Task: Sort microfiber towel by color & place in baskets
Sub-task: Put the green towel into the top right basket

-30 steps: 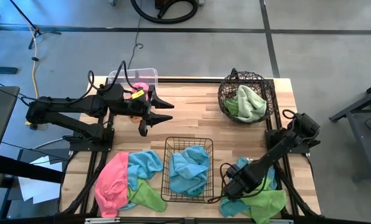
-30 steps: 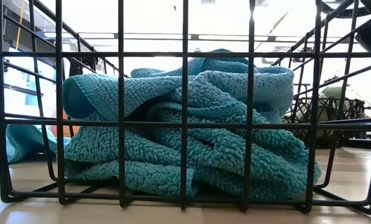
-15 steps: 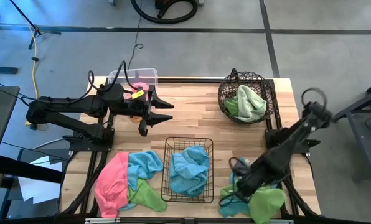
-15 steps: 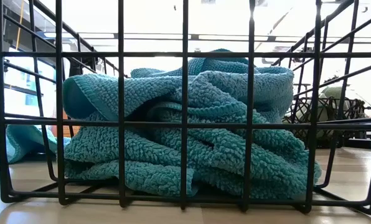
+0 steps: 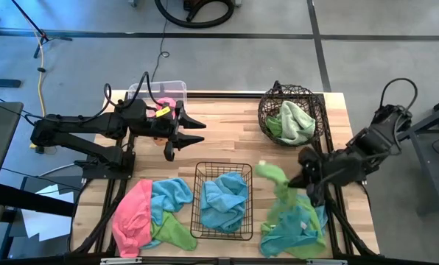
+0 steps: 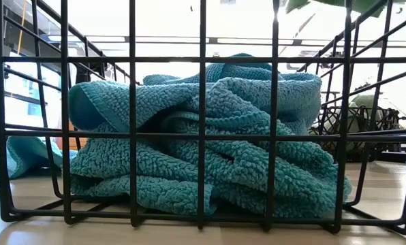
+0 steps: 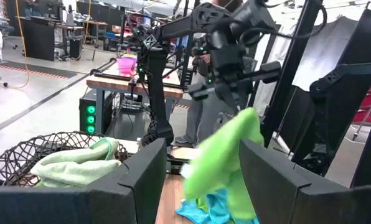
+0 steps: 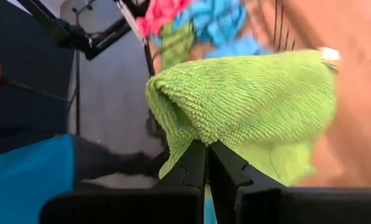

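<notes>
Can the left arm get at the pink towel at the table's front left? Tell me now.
Probably yes: the left gripper hangs open and empty mid-table, and the pink towel lies uncovered on top of its pile.

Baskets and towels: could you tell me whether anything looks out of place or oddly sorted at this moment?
Nothing stands out. The round wire basket holds a green towel, the black grid basket a blue towel, and the clear tub something pink. The right gripper is shut on a lime green towel; unsorted piles wait along the near edge.

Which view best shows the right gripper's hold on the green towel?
Right wrist view: the right gripper is shut on the green towel. High view shows it lifted; left wrist view, hanging; low view, only a corner.
</notes>
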You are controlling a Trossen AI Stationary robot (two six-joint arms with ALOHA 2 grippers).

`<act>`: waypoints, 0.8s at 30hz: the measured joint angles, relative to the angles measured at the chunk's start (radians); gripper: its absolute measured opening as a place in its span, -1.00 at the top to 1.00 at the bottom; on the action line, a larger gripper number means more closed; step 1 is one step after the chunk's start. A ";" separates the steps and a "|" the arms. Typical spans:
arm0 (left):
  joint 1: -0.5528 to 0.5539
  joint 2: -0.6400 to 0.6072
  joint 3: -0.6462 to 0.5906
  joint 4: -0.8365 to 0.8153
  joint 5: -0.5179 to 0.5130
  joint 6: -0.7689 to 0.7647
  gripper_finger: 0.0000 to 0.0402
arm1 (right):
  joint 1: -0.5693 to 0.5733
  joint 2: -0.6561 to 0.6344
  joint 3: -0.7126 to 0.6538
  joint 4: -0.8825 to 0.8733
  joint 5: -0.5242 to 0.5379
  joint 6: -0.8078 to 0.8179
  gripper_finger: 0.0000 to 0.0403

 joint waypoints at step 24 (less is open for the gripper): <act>-0.003 -0.001 0.001 0.061 0.015 -0.038 0.05 | -0.468 0.139 0.001 0.651 -0.195 -0.988 1.00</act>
